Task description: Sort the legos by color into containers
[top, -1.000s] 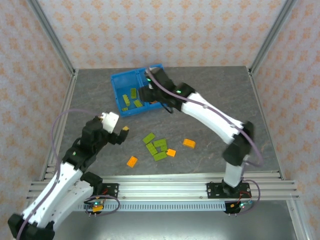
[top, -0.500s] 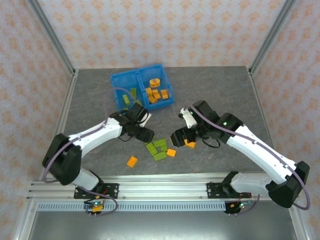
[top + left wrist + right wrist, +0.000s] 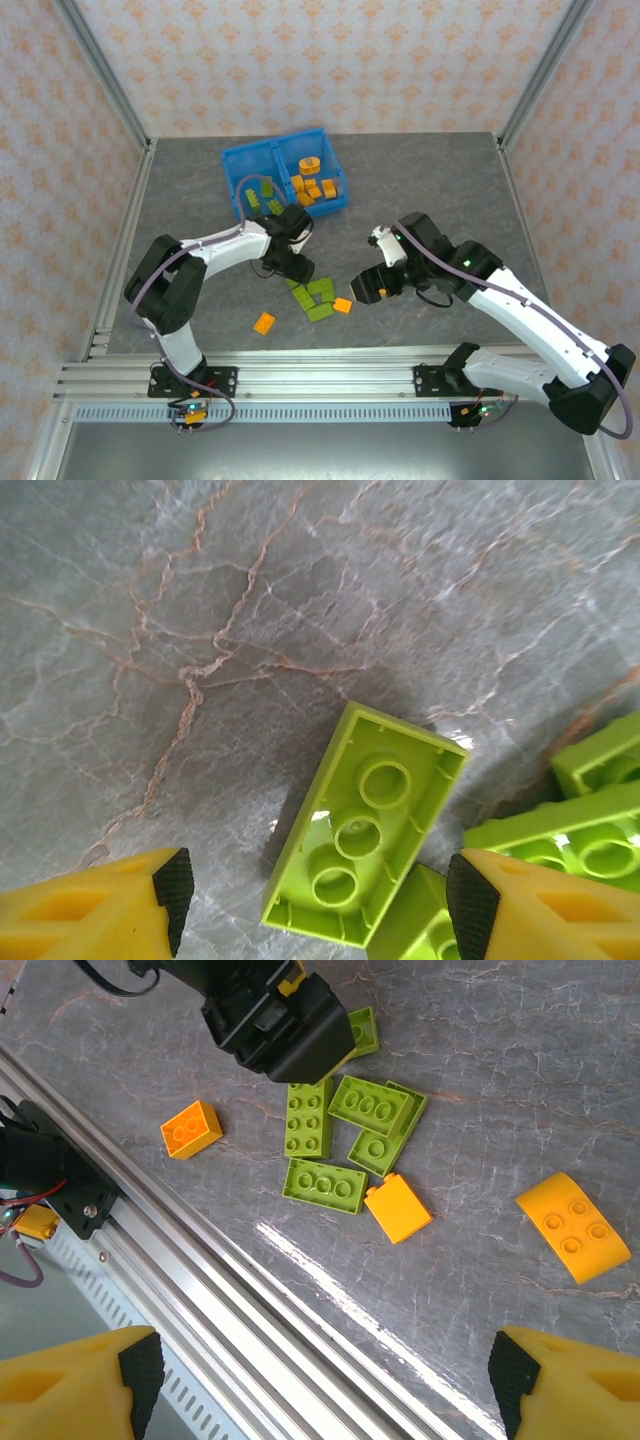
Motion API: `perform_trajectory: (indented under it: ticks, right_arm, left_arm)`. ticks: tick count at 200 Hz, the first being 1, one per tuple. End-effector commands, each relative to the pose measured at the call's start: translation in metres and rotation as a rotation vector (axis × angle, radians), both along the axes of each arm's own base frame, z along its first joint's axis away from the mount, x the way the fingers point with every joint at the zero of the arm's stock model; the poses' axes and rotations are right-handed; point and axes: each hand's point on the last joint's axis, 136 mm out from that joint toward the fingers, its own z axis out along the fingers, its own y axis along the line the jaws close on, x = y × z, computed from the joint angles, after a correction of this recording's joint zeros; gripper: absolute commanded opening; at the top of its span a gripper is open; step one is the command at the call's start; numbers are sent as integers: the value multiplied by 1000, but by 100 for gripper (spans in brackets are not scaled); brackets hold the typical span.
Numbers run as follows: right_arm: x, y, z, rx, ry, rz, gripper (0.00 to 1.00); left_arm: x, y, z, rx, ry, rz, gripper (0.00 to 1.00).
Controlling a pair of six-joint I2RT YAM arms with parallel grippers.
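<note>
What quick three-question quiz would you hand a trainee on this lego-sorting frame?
1. True or false: the blue bin holds lime green legos in its right compartment.
2. How many orange legos lie loose on the table in the right wrist view? A two, B three, C five.
3. Which face of the lime green brick between the left arm's jaws points up?
Key: 1 false; 2 B; 3 the hollow underside.

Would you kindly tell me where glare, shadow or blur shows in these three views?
Right wrist view: a bright glare streak crosses the table beside the rail; the bricks are sharp. Left wrist view: the upturned green brick throws a dark shadow to its left, with small glints on its rim. Top view: even light, no strong glare.
</note>
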Motion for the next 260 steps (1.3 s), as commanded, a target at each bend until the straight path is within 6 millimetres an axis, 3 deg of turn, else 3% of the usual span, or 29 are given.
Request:
perform_trajectory:
  ticks: [1,36,77,127,156,185,220,238,260]
  right_arm:
    - [3,-4,1,5,-34,-11,86]
    - [3,-5,-1,9,-32,-21,86]
    - [2,-5,3,26,-33,-40,86]
    - [-6,0,1,55,20,-22,86]
    - [-5,3,4,79,25,-29,86]
    - [-6,4,5,91,33,-31,86]
    - [-6,3,8,96,24,-37,85]
    - [-6,2,10,97,16,-39,85]
    - [-6,2,12,101,5,-36,85]
  left_arm:
    - [-4,2,-6,25,30,7,70]
    - [-8,1,-20,23,55,15,68]
    - [-7,2,-29,47,56,25,54]
    - [-2,7,-27,70,25,68,39]
    - [2,3,-21,35,-4,104,37]
    - [13,-4,3,-29,-73,133,34]
    - [39,1,65,-54,-226,178,34]
    - [56,17,101,-27,-318,207,34]
    - [83,53,135,64,-446,259,35]
